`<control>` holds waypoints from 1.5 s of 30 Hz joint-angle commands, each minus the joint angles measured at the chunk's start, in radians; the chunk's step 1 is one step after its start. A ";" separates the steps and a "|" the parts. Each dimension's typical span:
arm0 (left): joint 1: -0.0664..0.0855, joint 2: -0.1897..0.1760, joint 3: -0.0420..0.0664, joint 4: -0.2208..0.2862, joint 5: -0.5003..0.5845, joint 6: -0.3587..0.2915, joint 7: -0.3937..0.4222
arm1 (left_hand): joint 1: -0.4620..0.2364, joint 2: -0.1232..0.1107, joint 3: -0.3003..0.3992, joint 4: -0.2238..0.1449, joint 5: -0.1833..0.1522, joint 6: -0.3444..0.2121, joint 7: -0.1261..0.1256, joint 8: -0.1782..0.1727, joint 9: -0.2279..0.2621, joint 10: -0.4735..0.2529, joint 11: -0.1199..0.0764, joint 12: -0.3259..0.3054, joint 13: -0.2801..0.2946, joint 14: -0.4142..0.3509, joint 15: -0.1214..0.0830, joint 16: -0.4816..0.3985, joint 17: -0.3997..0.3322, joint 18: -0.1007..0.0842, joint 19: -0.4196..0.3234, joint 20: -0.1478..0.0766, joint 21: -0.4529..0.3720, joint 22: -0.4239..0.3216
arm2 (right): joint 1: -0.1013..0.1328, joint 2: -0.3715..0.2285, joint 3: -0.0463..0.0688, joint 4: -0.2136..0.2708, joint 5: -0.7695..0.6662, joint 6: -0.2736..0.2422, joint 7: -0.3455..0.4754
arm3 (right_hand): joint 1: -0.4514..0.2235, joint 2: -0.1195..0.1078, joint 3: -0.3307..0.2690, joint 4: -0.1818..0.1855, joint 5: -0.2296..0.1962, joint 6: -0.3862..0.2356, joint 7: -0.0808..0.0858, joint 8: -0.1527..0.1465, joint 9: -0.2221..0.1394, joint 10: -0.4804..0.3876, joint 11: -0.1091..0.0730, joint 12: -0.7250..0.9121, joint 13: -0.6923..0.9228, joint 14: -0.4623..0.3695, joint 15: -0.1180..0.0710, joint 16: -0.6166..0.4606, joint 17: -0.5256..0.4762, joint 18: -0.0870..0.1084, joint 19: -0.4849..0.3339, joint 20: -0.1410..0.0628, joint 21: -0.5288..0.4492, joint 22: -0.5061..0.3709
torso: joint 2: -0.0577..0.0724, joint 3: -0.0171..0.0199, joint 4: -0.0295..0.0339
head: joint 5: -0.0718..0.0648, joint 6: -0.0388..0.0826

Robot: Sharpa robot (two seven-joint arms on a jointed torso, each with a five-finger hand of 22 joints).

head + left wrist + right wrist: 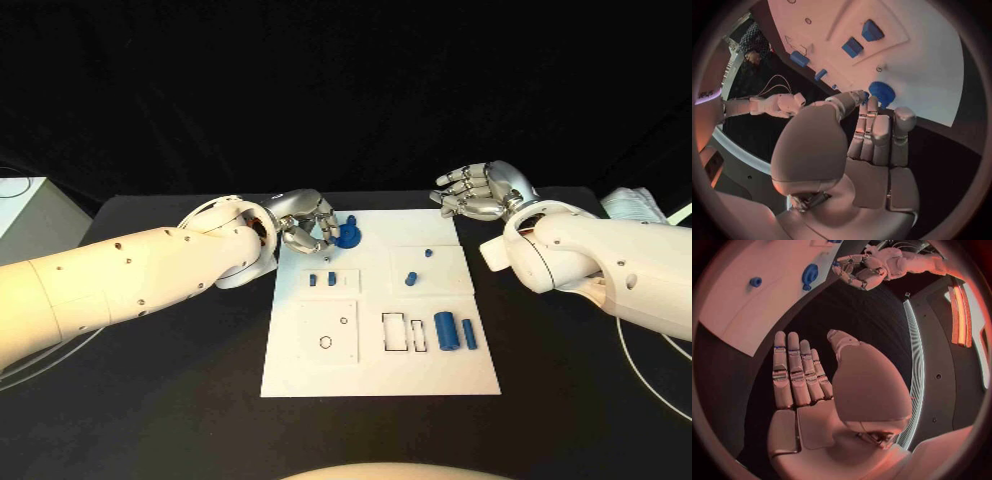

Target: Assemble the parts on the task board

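Task board [378, 375] centred on table; left hand [306, 228] beside round blue part [351, 236], fingers curled; right hand [483, 192] spread, empty.

The task board [378, 370] was seen as white, marked with thin black outlines. The parts [447, 328] on it were blue. The table [173, 400] was black, and silver was shown by both hands [307, 228].

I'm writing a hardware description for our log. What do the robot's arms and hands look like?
Both arms are smooth, rounded white shells dotted with small dark holes. The left robot hand and right robot hand are silver metal with jointed fingers and flat palms. Thin pale cables trail on the black table beside each arm.
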 commanded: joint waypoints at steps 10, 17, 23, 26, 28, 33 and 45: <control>-0.002 -0.016 -0.006 -0.004 0.000 0.075 -0.012 | -0.012 -0.001 -0.004 -0.006 -0.004 0.011 -0.001 -0.004 0.003 0.013 -0.001 -0.013 -0.001 0.008 0.000 0.005 -0.004 -0.017 0.004 -0.002 0.003 0.001 | -0.002 0.000 0.000 0.000 -0.004 0.013 0.013 | -0.002 0.009 0.004 -0.003 0.003 -0.006 0.045 0.005 -0.001 -0.003 0.004 0.007 -0.001 0.003 0.000 -0.005 -0.002 0.006 0.007 0.003 0.003 -0.001 | -0.001 -0.0001 -0.0008 | 0.010 -0.002; -0.006 -0.010 -0.008 -0.013 -0.016 0.075 -0.016 | -0.012 -0.001 -0.005 -0.006 -0.004 0.011 -0.001 -0.004 0.003 0.014 -0.001 -0.014 -0.001 0.008 0.000 0.006 -0.002 -0.018 0.005 -0.002 0.003 0.002 | -0.003 0.000 0.000 0.000 -0.004 0.013 0.013 | -0.002 0.009 0.004 -0.003 0.003 -0.006 0.045 0.005 -0.001 -0.003 0.004 0.007 -0.001 0.003 0.000 -0.005 -0.002 0.006 0.007 0.003 0.003 -0.001 | -0.001 0.0010 -0.0019 | 0.014 -0.001; -0.010 -0.001 -0.011 -0.024 -0.025 0.075 -0.019 | -0.012 -0.001 -0.005 -0.007 -0.003 0.012 -0.002 -0.005 0.004 0.015 -0.001 -0.015 -0.001 0.009 -0.001 0.007 -0.001 -0.018 0.006 -0.002 0.004 0.003 | -0.003 0.001 0.000 0.000 -0.004 0.013 0.013 | -0.002 0.009 0.005 -0.003 0.004 -0.007 0.045 0.005 -0.001 -0.003 0.004 0.008 -0.003 0.004 0.000 -0.006 -0.002 0.006 0.008 0.003 0.003 -0.003 | 0.000 0.0004 -0.0028 | 0.016 0.000; -0.013 0.004 -0.013 -0.029 -0.027 0.078 -0.020 | -0.012 -0.001 -0.005 -0.007 -0.003 0.012 -0.002 -0.005 0.004 0.015 -0.001 -0.015 -0.001 0.009 -0.001 0.007 -0.001 -0.018 0.006 -0.002 0.004 0.003 | -0.004 0.001 0.000 0.000 -0.004 0.013 0.013 | -0.002 0.009 0.005 -0.003 0.004 -0.007 0.045 0.005 -0.001 -0.003 0.004 0.008 -0.003 0.004 0.000 -0.006 -0.002 0.006 0.008 0.003 0.003 -0.003 | 0.001 0.0007 -0.0023 | 0.015 0.000; -0.014 0.007 -0.014 -0.032 -0.028 0.079 -0.020 | -0.012 -0.001 -0.005 -0.007 -0.003 0.012 -0.002 -0.005 0.004 0.015 -0.001 -0.015 -0.001 0.009 -0.001 0.007 -0.001 -0.018 0.006 -0.002 0.004 0.003 | -0.004 0.001 0.000 0.000 -0.004 0.013 0.013 | -0.002 0.009 0.005 -0.003 0.004 -0.007 0.045 0.005 -0.001 -0.003 0.004 0.008 -0.003 0.004 0.000 -0.006 -0.002 0.006 0.008 0.003 0.003 -0.003 | 0.001 0.0004 -0.0019 | 0.014 -0.001; -0.020 0.013 -0.015 -0.036 -0.029 0.083 -0.021 | -0.012 -0.001 -0.005 -0.007 -0.003 0.012 -0.002 -0.005 0.004 0.015 -0.001 -0.015 -0.001 0.009 -0.001 0.007 -0.001 -0.018 0.006 -0.002 0.004 0.003 | -0.004 0.001 0.000 0.001 -0.004 0.013 0.014 | -0.002 0.009 0.005 -0.003 0.004 -0.007 0.045 0.005 -0.001 -0.003 0.004 0.008 -0.003 0.004 0.000 -0.006 -0.002 0.006 0.008 0.003 0.003 -0.003 | 0.001 0.0006 -0.0027 | 0.014 -0.002; -0.023 0.012 -0.016 -0.039 -0.032 0.103 -0.035 | -0.009 0.001 -0.006 -0.012 -0.003 0.019 -0.002 -0.006 0.006 0.026 -0.003 -0.021 0.000 0.015 -0.002 0.012 0.009 -0.019 0.011 -0.002 0.008 0.010 | -0.004 -0.001 0.000 0.001 -0.004 0.012 0.013 | -0.002 0.009 0.005 -0.003 0.004 -0.007 0.045 0.005 -0.001 -0.003 0.004 0.008 -0.003 0.004 0.000 -0.006 -0.002 0.006 0.008 0.003 0.003 -0.003 | 0.000 0.0002 -0.0012 | 0.013 -0.005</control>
